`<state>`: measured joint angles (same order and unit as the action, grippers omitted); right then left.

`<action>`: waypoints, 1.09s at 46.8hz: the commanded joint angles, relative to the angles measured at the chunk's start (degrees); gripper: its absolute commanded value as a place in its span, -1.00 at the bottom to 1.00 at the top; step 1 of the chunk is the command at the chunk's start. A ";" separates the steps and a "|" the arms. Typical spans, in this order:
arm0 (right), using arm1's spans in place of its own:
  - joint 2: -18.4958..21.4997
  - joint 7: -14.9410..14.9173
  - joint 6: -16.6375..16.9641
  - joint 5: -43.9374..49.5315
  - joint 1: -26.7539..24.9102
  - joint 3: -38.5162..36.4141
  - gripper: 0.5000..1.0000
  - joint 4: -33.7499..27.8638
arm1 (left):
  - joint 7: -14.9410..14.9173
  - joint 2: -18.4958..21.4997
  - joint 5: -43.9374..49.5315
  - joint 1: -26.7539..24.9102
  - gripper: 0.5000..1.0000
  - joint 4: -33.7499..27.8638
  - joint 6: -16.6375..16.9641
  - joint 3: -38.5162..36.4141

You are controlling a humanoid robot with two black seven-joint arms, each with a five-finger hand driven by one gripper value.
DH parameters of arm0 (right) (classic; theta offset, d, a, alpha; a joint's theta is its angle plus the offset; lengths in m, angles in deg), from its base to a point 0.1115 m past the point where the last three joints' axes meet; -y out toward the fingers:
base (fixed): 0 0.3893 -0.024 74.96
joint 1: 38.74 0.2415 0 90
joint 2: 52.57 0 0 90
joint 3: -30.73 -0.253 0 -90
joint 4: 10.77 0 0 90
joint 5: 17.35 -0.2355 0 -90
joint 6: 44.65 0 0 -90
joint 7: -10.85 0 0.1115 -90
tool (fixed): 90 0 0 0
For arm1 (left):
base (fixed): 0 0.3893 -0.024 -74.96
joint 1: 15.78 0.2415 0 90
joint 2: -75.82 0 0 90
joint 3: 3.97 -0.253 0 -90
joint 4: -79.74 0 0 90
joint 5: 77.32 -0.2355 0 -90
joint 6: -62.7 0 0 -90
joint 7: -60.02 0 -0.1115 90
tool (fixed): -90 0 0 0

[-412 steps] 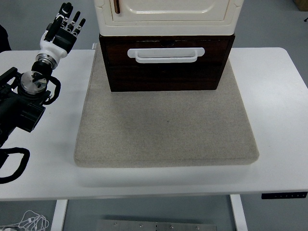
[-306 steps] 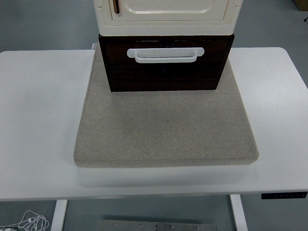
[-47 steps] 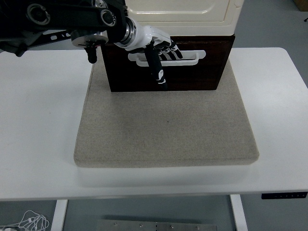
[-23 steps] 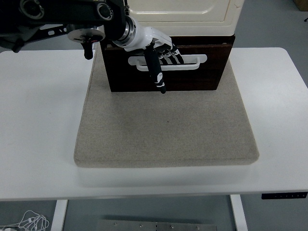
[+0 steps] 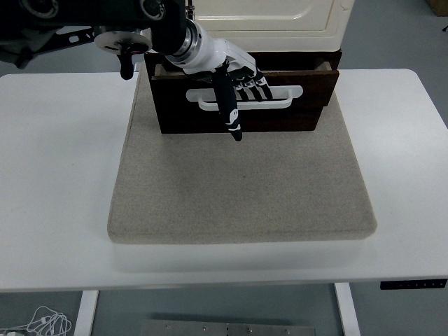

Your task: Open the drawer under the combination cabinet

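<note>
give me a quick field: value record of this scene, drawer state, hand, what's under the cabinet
drawer: dark wood, pulled partly out, a gap showing along its top
handle: white bar on the drawer front
left hand: fingers hooked through the handle, thumb pointing down over the drawer front
right hand: not in view
cabinet: cream, stacked above the drawer
mat: grey, under the cabinet
table: white

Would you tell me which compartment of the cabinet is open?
The dark brown drawer at the bottom, pulled slightly out by the left hand; the cream door above is shut.
</note>
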<state>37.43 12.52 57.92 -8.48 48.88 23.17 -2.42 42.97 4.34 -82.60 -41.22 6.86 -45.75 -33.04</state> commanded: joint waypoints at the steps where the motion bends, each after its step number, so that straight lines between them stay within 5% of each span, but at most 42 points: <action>1: 0.00 0.00 0.00 0.00 0.00 0.00 0.70 0.00 | 0.00 0.03 0.00 -0.32 1.00 -0.16 -0.53 -0.02; 51: 0.00 0.00 0.00 0.00 0.00 0.00 0.70 0.00 | -0.70 0.64 0.00 -1.99 1.00 -2.45 -4.49 0.06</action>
<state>37.43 12.52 57.92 -8.48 48.89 23.17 -2.42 42.27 4.99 -82.59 -43.21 4.47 -49.97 -32.94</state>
